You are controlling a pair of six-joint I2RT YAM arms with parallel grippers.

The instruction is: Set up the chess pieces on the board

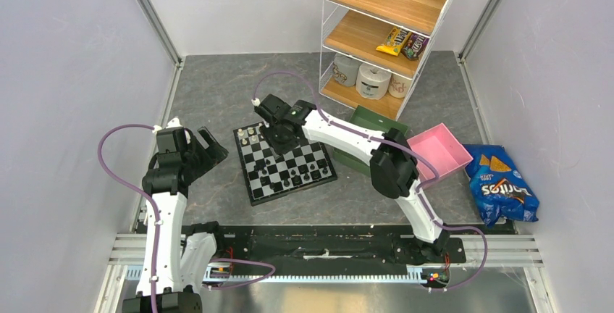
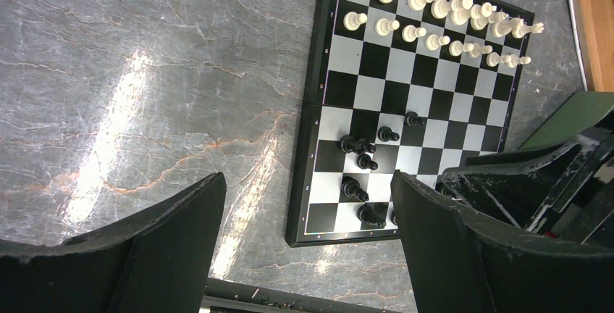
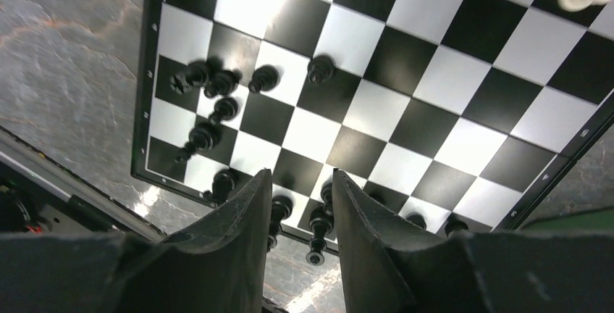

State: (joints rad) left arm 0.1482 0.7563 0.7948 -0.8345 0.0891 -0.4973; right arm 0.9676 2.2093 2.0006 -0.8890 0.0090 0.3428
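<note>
The board [image 1: 311,157] lies on the grey table between the arms. Cream-white chess pieces [image 2: 434,27] stand in two rows along its far-left side. Black chess pieces [image 2: 360,146] are scattered over the near half, and several stand along the near edge [image 3: 217,85]. My right gripper [image 1: 279,135] hovers above the board's far middle. Its fingers [image 3: 246,219] stand a narrow gap apart with nothing between them; the black pieces seen through the gap stand on the board below. My left gripper [image 1: 206,146] is wide open and empty over the table left of the board [image 2: 376,92].
A green tray [image 1: 376,121] and a pink tray [image 1: 439,150] sit right of the board. A blue chips bag [image 1: 503,190] lies at the far right. A wire shelf [image 1: 384,23] with rolls and candy stands at the back. A metal rail [image 1: 326,248] runs along the near edge.
</note>
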